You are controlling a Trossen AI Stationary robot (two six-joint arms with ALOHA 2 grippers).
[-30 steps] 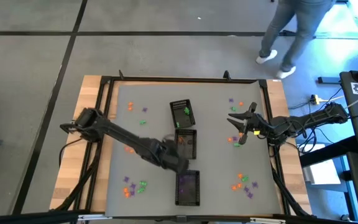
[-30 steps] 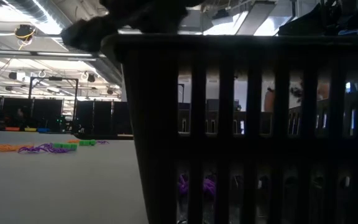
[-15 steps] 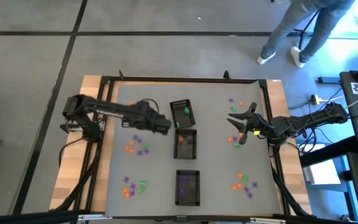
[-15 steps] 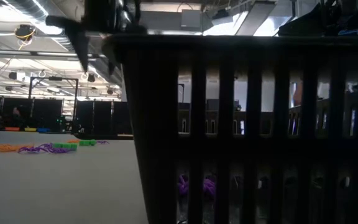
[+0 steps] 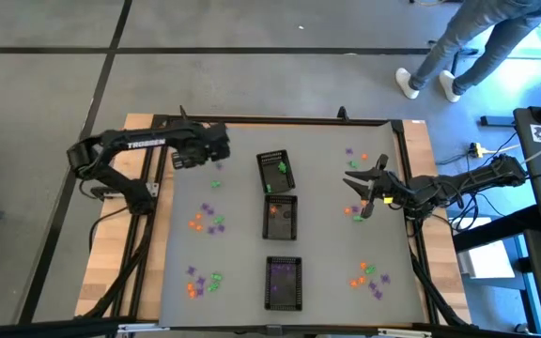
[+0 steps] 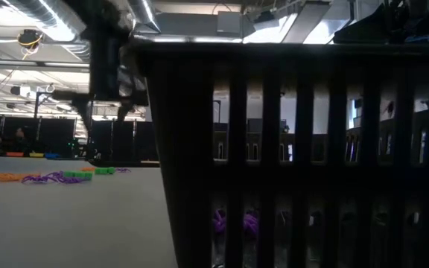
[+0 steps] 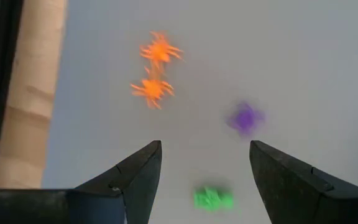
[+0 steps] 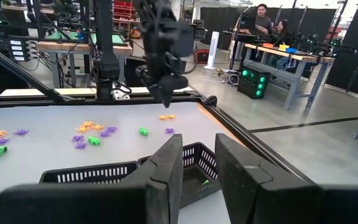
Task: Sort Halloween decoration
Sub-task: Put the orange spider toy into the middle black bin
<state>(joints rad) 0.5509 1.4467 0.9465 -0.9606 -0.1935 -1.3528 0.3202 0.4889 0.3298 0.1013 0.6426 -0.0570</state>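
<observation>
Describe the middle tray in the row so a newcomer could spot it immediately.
Start at the grey table and find the three black rectangular mesh trays lined up down its centre. The middle tray sits between the far tray and the near tray. It alone holds orange trinkets; the far one holds green, the near one purple.

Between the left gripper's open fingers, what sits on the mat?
In the left wrist view, a green trinket lies on the bare grey mat between the left gripper fingers; a purple one and two orange ones lie just beyond.
</observation>
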